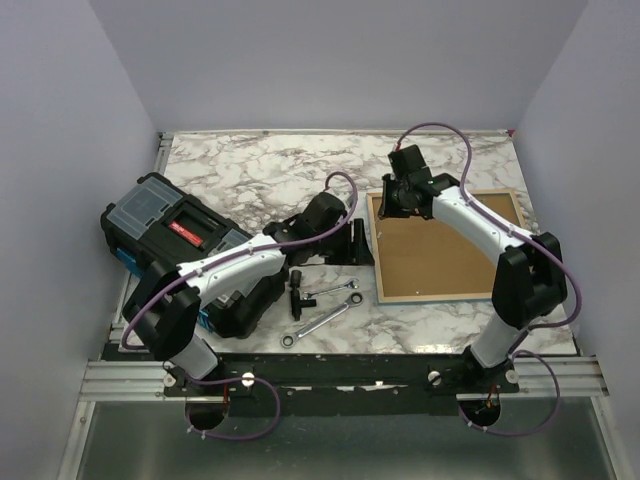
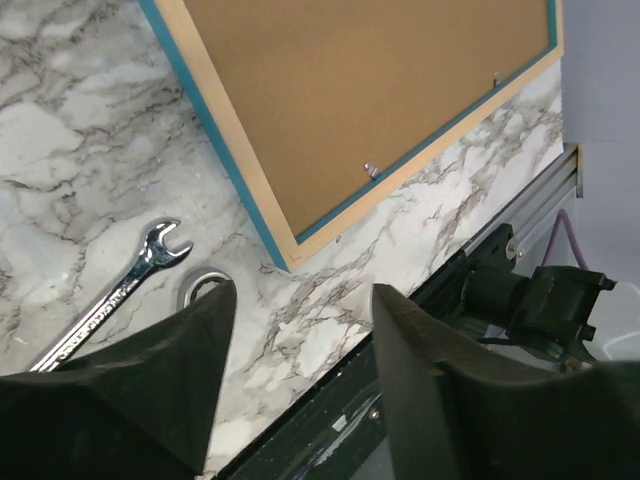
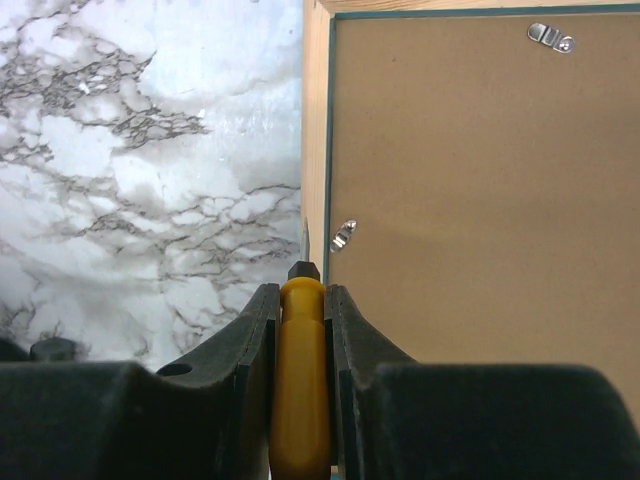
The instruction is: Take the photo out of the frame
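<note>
The frame [image 1: 432, 297] lies face down on the right of the marble table, its brown back [image 1: 440, 250] up. Its turquoise border [image 2: 238, 190] shows in the left wrist view. The photo is hidden under that back. My right gripper [image 3: 300, 292] is shut on a yellow-handled screwdriver [image 3: 300, 390]. The blade tip sits at the frame's left rim [image 3: 316, 130], beside a small metal clip [image 3: 343, 234]. In the overhead view this gripper [image 1: 392, 203] hovers over the frame's far left corner. My left gripper [image 2: 300, 290] is open and holds nothing, above bare marble near the frame's near left corner.
A black and blue toolbox [image 1: 170, 235] fills the left side of the table. Two wrenches [image 1: 322, 318] and a small black tool [image 1: 298, 285] lie between the arms. Further clips [image 3: 552, 36] line the frame's back. A metal rail [image 1: 340, 365] edges the near side.
</note>
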`<state>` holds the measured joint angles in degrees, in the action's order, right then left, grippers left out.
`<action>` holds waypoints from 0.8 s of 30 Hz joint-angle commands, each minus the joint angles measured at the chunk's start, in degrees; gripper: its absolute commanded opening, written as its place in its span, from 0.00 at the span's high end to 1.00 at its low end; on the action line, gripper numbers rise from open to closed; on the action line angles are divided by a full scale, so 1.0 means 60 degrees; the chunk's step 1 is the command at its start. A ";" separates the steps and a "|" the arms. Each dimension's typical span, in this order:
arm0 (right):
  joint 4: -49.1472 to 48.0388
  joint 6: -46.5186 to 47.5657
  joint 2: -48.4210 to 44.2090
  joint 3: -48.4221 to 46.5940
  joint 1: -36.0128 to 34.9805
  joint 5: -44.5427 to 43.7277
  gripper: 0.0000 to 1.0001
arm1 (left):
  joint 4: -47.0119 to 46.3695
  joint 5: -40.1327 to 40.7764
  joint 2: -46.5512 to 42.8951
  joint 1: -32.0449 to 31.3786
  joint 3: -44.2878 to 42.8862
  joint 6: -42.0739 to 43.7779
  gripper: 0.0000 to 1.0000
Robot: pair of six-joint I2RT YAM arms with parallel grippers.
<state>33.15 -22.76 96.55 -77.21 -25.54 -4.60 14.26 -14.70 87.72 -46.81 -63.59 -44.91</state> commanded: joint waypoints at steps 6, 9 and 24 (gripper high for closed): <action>-0.0167 0.0347 0.0902 -0.0420 0.0144 -0.0199 1.00 | -0.2169 -0.0991 0.1428 -0.0656 0.0463 -0.0420 0.71; -0.0261 0.0328 0.0878 -0.0376 0.0159 -0.0034 1.00 | -0.2650 -0.1259 0.1974 -0.0789 0.0323 -0.0524 0.80; 0.0002 0.0389 0.0867 -0.0162 0.0166 -0.0317 1.00 | -0.2795 -0.0609 0.3238 -0.0827 0.0444 -0.0834 1.00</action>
<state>31.86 -21.34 102.02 -78.48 -24.73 -4.54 -1.67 -20.62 106.67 -51.51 -61.60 -49.52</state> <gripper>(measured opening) 0.236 0.008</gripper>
